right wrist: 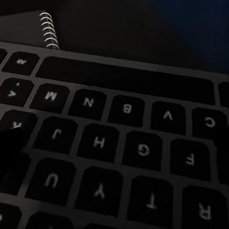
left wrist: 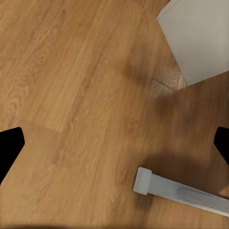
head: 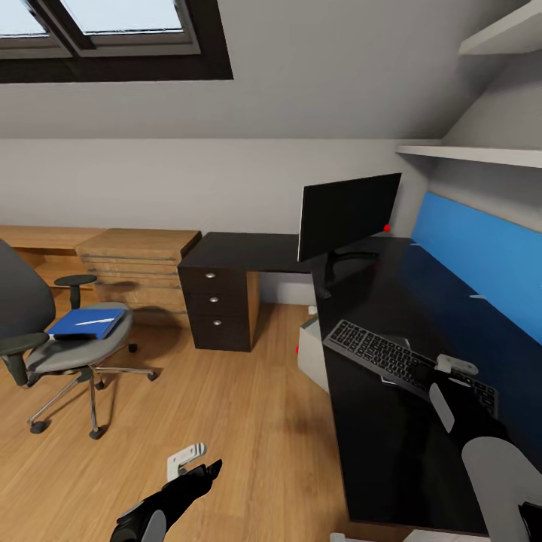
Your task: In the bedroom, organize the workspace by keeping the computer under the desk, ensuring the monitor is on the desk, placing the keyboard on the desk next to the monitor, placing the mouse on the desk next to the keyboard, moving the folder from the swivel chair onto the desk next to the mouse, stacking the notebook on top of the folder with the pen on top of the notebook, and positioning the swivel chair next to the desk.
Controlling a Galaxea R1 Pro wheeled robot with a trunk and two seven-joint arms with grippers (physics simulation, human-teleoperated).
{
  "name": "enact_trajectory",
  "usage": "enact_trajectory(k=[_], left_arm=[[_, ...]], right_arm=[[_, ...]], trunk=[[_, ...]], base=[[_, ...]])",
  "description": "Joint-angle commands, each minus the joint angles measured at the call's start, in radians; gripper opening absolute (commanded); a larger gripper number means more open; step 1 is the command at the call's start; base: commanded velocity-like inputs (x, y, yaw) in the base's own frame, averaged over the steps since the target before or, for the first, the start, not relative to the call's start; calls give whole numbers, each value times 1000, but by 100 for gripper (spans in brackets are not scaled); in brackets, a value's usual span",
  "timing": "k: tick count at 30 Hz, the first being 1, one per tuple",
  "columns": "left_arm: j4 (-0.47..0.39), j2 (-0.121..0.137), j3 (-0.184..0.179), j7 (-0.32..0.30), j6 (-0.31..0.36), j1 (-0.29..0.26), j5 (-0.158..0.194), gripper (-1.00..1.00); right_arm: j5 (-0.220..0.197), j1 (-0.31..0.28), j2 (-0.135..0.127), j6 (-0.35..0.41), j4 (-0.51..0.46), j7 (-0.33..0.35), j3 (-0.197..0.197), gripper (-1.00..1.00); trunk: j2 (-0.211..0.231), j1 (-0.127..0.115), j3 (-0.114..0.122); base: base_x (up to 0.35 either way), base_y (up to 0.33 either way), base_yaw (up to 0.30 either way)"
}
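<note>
The black monitor (head: pixel 350 218) stands at the desk's (head: pixel 391 452) back corner. A black keyboard (head: pixel 380 352) lies slanted on the desk in front of it, over a spiral notebook (right wrist: pixel 47 29) whose wire edge peeks out beyond the keys. My right gripper (head: pixel 450 385) is at the keyboard's (right wrist: pixel 119 143) near end, right over the keys; its jaws are hidden. The blue folder (head: pixel 86 322) rests on the swivel chair (head: pixel 45 331) at left, with a thin white pen (head: pixel 95 321) on it. The white computer (head: pixel 312 352) sits under the desk. My left gripper (head: pixel 197 473) hangs open over the floor.
A dark drawer unit (head: pixel 217 301) and wooden drawers (head: pixel 135 263) line the back wall. A blue panel (head: pixel 482 263) backs the desk, with shelves (head: pixel 482 154) above. In the left wrist view, a white box corner (left wrist: pixel 200 38) and a pale bar (left wrist: pixel 181 193) lie over wood floor (left wrist: pixel 71 95).
</note>
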Motion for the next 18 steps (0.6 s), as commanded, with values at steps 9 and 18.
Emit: enact_trajectory(k=[9, 18], left_arm=[[-1, -1, 2, 0, 7, -1, 8, 100], [-1, -1, 2, 0, 7, -1, 8, 100]], right_arm=[[-14, 1, 1, 3, 5, -3, 1, 100], [-13, 0, 1, 3, 6, -3, 1, 100]], trunk=[[0, 0, -1], [0, 0, -1]], base=[[0, 0, 0], [-115, 118, 0]])
